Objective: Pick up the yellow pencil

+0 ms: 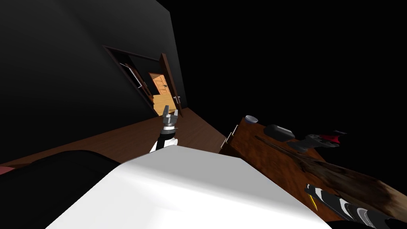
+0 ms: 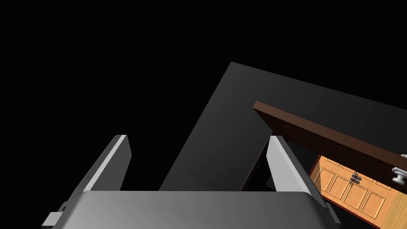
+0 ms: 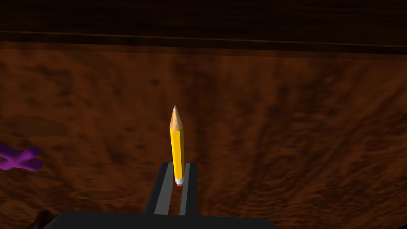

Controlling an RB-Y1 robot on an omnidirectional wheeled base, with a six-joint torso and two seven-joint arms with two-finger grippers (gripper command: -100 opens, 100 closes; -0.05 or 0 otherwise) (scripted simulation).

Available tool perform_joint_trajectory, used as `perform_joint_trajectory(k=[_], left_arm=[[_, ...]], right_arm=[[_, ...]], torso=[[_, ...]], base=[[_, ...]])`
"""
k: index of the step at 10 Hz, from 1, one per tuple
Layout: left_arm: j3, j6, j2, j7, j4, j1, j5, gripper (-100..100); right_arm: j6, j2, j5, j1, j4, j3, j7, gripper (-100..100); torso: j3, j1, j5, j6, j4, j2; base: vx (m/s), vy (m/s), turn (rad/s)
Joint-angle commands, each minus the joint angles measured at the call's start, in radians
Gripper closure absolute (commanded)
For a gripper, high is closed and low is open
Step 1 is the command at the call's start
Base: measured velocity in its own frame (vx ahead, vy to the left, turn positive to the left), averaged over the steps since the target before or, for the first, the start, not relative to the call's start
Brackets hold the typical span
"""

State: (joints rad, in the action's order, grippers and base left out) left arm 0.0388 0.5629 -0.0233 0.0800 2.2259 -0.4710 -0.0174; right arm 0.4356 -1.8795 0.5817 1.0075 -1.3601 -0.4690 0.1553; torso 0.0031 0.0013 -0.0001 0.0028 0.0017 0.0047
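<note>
The right gripper (image 3: 178,165) has its two thin grey blades drawn close together and clenched on the yellow six-sided pencil (image 3: 177,145), pressing its sides near the pink eraser end. The pencil juts straight out beyond the fingertips, its bare wooden cone and grey lead pointing away from the hand. Beneath and beyond it spreads the mottled reddish-brown wooden desk top (image 3: 278,119); whether the pencil touches that surface cannot be told. Off to one side of the gripper, well apart from the pencil, lies a small purple cross-shaped object (image 3: 18,158). In the head view the pencil (image 1: 314,203) shows as a thin yellow sliver at the end of the dark, white-banded right forearm, over the near part of the desk (image 1: 270,159). At the desk's far end sit a small grey round object (image 1: 251,119) and, beside it, a dark oblong object (image 1: 279,131). The left gripper (image 2: 198,159) is raised in front of the chest, away from the desk, its blades spread wide with nothing between them.
</note>
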Motion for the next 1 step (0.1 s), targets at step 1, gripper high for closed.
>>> perform_joint_trajectory(k=[1], left_arm=[[0.000, 0.000, 0.000, 0.000, 0.000, 0.000, 0.000, 0]], right_arm=[[0.000, 0.000, 0.000, 0.000, 0.000, 0.000, 0.000, 0]], torso=[[0.000, 0.000, 0.000, 0.000, 0.000, 0.000]], base=[[0.000, 0.000, 0.000]])
